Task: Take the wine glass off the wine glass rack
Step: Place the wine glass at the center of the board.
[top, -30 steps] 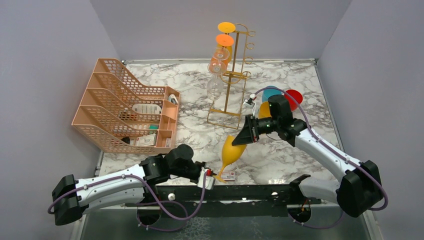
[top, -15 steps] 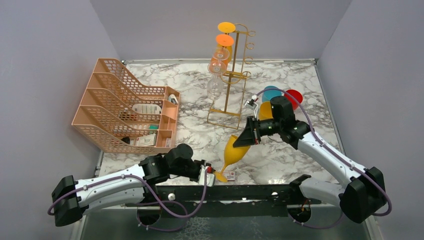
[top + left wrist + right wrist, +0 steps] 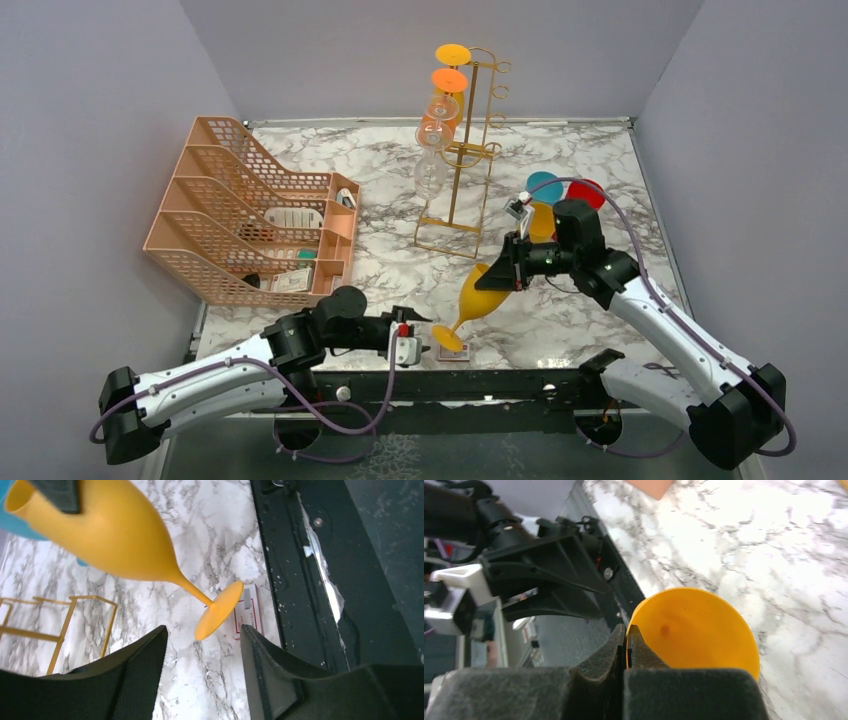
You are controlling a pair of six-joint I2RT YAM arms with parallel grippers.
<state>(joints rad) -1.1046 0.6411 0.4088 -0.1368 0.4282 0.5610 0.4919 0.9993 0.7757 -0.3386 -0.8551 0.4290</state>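
Your right pincer (image 3: 626,630) is clenched on the rim of the yellow wine glass (image 3: 478,298). The glass is tilted and empty, by the surface's (image 3: 560,150) near edge. Left pincer (image 3: 203,632) released, glass foot just ahead, apart. Wine glass rack (image 3: 470,150), far edge, holds two clear glasses (image 3: 432,150). Peach organiser (image 3: 190,235), left edge: small packets in its compartments.

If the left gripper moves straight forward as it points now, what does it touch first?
Probably the yellow wine glass, at its round foot, straight ahead of the left gripper; depth is unclear.

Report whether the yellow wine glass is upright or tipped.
Tipped. The yellow wine glass slants, its rim pinched by the right gripper, its foot lower.
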